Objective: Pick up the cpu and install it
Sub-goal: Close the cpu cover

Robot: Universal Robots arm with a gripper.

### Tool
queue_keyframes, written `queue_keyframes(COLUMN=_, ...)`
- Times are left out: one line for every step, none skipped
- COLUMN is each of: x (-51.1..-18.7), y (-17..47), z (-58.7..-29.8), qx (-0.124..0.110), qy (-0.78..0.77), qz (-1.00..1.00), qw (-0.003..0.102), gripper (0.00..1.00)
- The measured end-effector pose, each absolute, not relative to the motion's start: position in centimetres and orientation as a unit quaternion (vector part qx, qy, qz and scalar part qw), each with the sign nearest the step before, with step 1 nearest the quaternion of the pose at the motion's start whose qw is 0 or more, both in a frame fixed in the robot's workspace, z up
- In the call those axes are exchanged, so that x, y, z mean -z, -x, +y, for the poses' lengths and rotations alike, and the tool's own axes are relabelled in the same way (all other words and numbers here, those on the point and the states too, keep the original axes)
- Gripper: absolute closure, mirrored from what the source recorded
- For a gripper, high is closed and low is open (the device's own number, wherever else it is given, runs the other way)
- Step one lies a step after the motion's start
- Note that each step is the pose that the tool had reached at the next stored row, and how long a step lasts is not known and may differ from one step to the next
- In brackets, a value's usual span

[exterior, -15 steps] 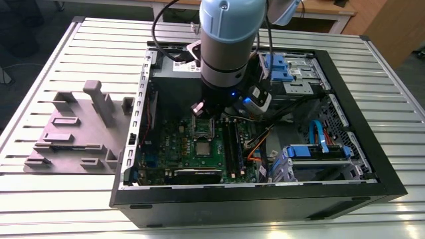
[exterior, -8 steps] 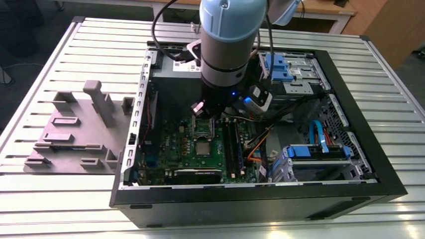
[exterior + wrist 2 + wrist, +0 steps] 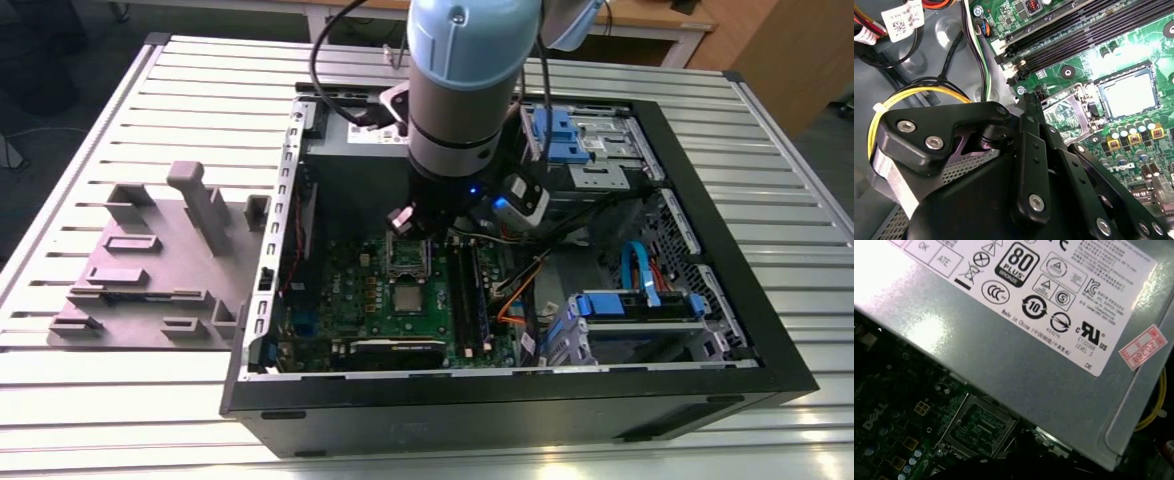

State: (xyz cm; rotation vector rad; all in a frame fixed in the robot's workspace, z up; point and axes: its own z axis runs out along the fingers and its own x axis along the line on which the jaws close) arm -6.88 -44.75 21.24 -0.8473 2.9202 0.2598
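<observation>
The cpu (image 3: 407, 297), a small silvery square, lies flat in its socket on the green motherboard (image 3: 350, 300) inside the open computer case. In the second wrist view the cpu (image 3: 1129, 95) shows pale inside the dark socket frame. The socket's metal retention frame (image 3: 404, 256) is flipped open just behind it, and it shows in both wrist views (image 3: 1066, 114) (image 3: 976, 427). My gripper (image 3: 408, 222) hangs low over that open frame, a short way behind the cpu. The black gripper (image 3: 1029, 106) points at the frame's edge and holds nothing that I can see.
The grey power supply (image 3: 1019, 345) sits close behind the gripper. Memory slots (image 3: 463, 285) run along the exterior view's right of the socket, with cables and blue drive bays (image 3: 641, 300) beyond. A grey plastic fixture (image 3: 154, 260) stands on the slatted table outside the case.
</observation>
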Motion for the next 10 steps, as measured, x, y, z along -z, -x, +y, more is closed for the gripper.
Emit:
queue_keyframes(x=-21.09, y=6.88, z=-44.73, qx=-0.085, qy=0.277, qz=0.956, qw=0.045, gripper=0.9)
queue_keyframes(x=-20.91, y=6.88, z=-44.72, qx=-0.085, qy=0.277, qz=0.956, qw=0.045, gripper=0.9)
queue_keyframes(x=-20.75, y=6.87, z=-44.71, qx=-0.085, qy=0.277, qz=0.956, qw=0.045, gripper=0.9)
queue_keyframes(x=-20.63, y=6.87, z=-44.69, qx=-0.085, qy=0.277, qz=0.956, qw=0.045, gripper=0.9)
queue_keyframes(x=-20.55, y=6.88, z=-44.67, qx=-0.085, qy=0.277, qz=0.956, qw=0.045, gripper=0.9)
queue_keyframes(x=-20.48, y=6.88, z=-44.64, qx=-0.085, qy=0.277, qz=0.956, qw=0.045, gripper=0.9)
queue_keyframes(x=-20.32, y=6.89, z=-44.61, qx=-0.085, qy=0.277, qz=0.956, qw=0.045, gripper=0.9)
queue_keyframes(x=-20.32, y=6.93, z=-44.61, qx=-0.085, qy=0.277, qz=0.956, qw=0.045, gripper=0.9)
queue_keyframes(x=-20.32, y=6.97, z=-44.61, qx=-0.085, qy=0.277, qz=0.956, qw=0.045, gripper=0.9)
queue_keyframes(x=-20.32, y=7.01, z=-44.61, qx=-0.085, qy=0.277, qz=0.956, qw=0.045, gripper=0.9)
